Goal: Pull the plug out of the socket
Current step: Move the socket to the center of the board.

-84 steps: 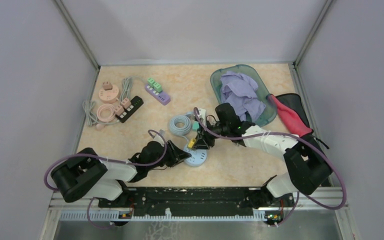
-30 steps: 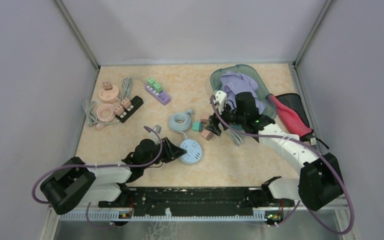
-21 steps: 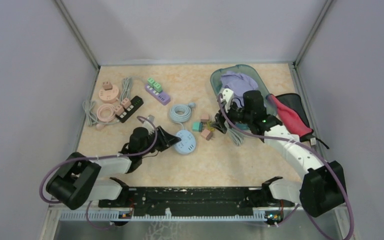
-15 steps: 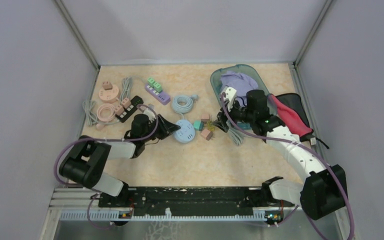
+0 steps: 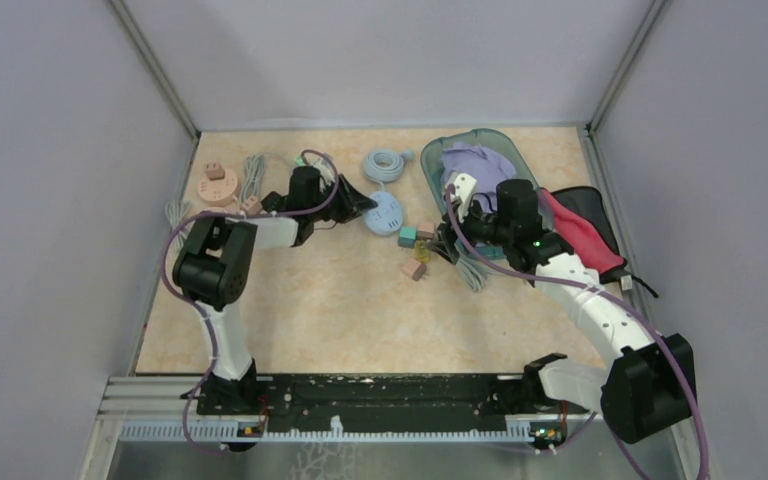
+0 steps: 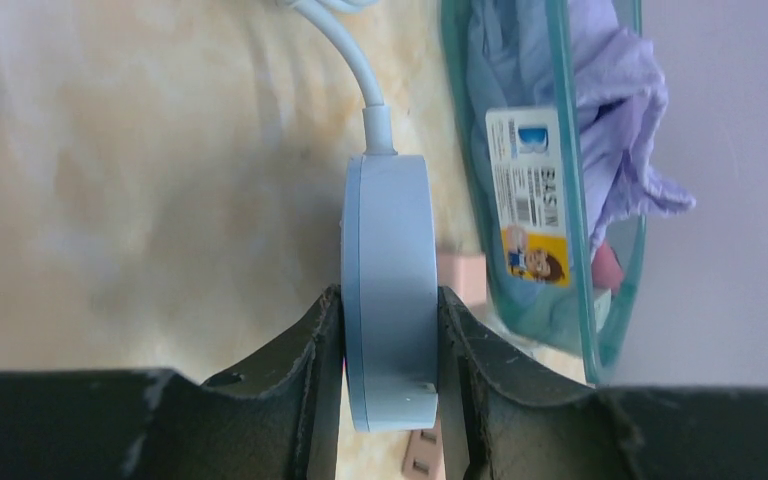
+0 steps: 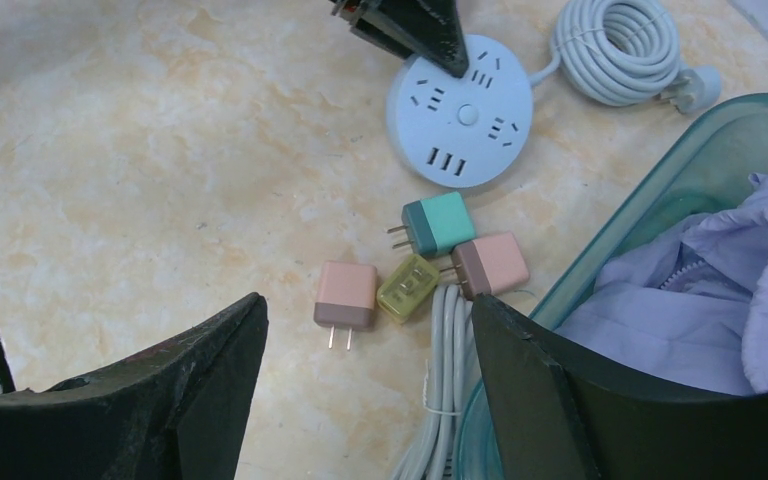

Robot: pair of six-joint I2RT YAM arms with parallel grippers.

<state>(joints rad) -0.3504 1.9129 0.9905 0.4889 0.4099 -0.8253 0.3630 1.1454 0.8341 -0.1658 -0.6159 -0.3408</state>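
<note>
1. The worktop point(image 5: 340, 310) bears everything. The left arm stretches far over its back half, apparently to carry the socket clear of the loose plugs.
2. The teal bin point(image 7: 600, 262), full of lilac cloth point(image 7: 700, 290), stands at the right back. Its near wall is just beside the plugs and would crowd any reach from that side.
3. The right claw point(image 7: 365, 302) hangs over the plugs with its jaws spread wide and nothing between them. That fits a claw that has let go.
4. The left claw point(image 6: 388, 315) is closed partway on the round pale-blue socket point(image 7: 460, 108). It pinches the disc at its near edge with one finger point(image 6: 325, 335) against each flat side, which reads as a hold to steady or shift it.
5. The white cable coil point(image 7: 615, 45) lies just behind the socket, joined to it by the lead.
6. A grey cable bundle point(image 7: 445, 385) lies along the bin's wall, touching the plugs' corner of the worktop.
7. A pink round socket point(image 5: 217, 187) sits at the left back, well apart.
8. Four plugs lie on the worktop between socket and bin with prongs bare: teal plug point(image 7: 438, 224), brown-pink plug point(image 7: 490, 264), yellow plug point(image 7: 408, 288) and pink plug point(image 7: 347, 295). The teal one is nearest the socket but apart from it. Every slot on the socket's face is empty, so the pulling looks finished.
</note>
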